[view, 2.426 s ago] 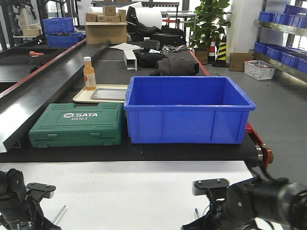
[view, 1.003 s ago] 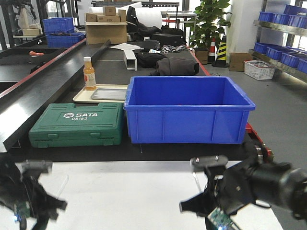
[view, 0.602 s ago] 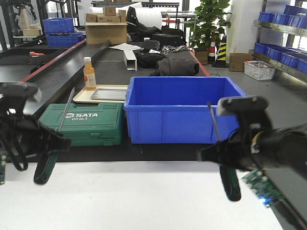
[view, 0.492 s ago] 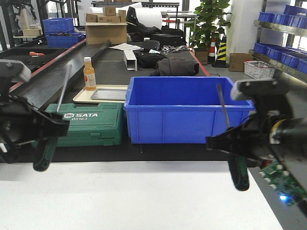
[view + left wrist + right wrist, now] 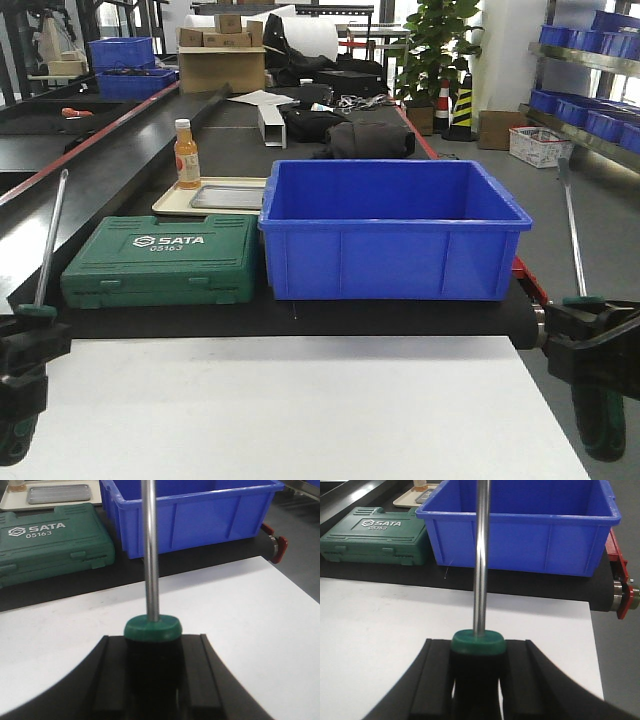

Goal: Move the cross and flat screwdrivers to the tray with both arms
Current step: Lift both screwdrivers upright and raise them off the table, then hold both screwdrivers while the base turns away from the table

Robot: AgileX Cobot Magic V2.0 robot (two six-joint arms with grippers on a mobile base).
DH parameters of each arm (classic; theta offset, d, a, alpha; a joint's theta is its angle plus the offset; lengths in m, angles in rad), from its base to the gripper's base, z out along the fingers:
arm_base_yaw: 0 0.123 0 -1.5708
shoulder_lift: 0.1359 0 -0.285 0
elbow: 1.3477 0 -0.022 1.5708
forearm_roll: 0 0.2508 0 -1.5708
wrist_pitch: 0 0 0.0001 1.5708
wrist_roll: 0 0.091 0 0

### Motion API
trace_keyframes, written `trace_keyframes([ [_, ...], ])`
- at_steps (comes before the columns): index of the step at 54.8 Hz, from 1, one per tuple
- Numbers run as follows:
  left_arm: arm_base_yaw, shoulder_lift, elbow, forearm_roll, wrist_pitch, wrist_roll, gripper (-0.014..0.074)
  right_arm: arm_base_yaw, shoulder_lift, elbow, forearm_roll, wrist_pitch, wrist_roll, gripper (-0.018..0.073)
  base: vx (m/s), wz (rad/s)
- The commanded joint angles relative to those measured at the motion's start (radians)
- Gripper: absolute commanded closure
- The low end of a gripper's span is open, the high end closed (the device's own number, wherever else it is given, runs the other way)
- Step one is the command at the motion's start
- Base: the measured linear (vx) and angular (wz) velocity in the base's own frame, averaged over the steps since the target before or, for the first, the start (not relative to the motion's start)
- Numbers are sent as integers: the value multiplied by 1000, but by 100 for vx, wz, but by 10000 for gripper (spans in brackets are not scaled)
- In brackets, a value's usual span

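While both screwdrivers stand shaft-up in the arms' grasp, the task looks to be in its carry step, with the pick-up done and the placing not yet begun. At the near left corner of the white counter [image 5: 290,410], the left gripper [image 5: 153,665] is clamped on the black handle of the left screwdriver [image 5: 150,550], its green collar showing just above the fingers. At the near right corner, the right gripper [image 5: 478,667] grips the right screwdriver [image 5: 481,555] the same way. The tips are too small in the front view to tell cross from flat. The grey metal tray [image 5: 228,196] lies well apart from both tools on the dark counter [image 5: 235,150] beyond. It rests on a beige tray [image 5: 165,207] beside an orange bottle [image 5: 186,153], behind the green SATA tool case [image 5: 160,262] and just left of the blue bin [image 5: 395,240]. Next, each arm should reach forward over the tool case and tip its screwdriver flat before letting go. The right arm has the longer path, since it must pass the bin's left wall. The tray is narrow, so going in one at a time would likely avoid a clash of shafts.
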State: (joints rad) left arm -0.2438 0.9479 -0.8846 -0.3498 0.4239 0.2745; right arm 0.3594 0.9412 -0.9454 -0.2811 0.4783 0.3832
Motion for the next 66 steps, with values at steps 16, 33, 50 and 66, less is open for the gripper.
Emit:
trace_keyframes([
  [16,-4,-41,-15,-22,-112,-9,595,-2,-32,-20,-27,-62,-6,567,0,0],
  [33,-4,-41,-15,-22,-113,-9,595,-2,-32,-20,-27,-62,-6,567,0,0],
  [50,-4,-41,-15,-22,-113,-9,593,-2,-32,-20,-27,-62,-6,567,0,0],
  [66,-4,-41,-15,-22,-113,-9,593,-2,-32,-20,-27,-62,-6,567,-1,1],
])
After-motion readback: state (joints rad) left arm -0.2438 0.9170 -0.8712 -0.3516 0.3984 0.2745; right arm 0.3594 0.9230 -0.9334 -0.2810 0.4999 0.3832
